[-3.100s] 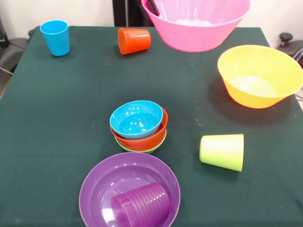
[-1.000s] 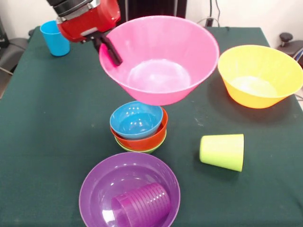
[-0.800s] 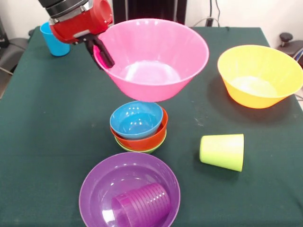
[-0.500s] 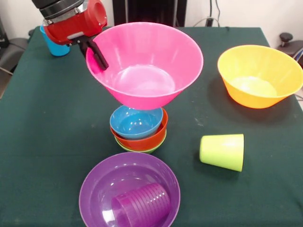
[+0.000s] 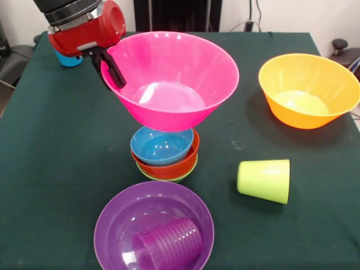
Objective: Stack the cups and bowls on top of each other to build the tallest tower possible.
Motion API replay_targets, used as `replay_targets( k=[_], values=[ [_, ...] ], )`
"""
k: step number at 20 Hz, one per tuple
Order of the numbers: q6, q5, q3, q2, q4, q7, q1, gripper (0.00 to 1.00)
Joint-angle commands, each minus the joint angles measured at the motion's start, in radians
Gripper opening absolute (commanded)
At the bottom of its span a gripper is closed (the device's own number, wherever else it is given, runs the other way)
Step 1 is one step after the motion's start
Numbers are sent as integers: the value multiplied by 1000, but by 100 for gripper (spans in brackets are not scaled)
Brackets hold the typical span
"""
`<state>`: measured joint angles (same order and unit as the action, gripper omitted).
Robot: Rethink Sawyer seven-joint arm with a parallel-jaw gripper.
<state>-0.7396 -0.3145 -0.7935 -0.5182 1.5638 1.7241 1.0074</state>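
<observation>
Lowered over dark green tablecloth (image 5: 50,169), pink bowl (image 5: 174,79) pinched by fingers (image 5: 112,70).

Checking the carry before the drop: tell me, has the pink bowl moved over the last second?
Yes. The pink bowl, held at its rim by the end effector, has moved leftward in the picture and lower, closing on the stacked small bowls, which stayed put.

Robot lab: red arm (image 5: 84,25) over green-clothed bench (image 5: 50,146), cables (image 5: 256,17) by far white wall (image 5: 298,14).
</observation>
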Motion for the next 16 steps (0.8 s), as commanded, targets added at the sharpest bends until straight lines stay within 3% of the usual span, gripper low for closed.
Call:
replay_targets(
  k=[1, 16],
  values=[
    [-95, -58, 52, 23, -101, -110, -68, 0],
    [-144, -50, 66, 34, -174, -118, -93, 0]
  ],
)
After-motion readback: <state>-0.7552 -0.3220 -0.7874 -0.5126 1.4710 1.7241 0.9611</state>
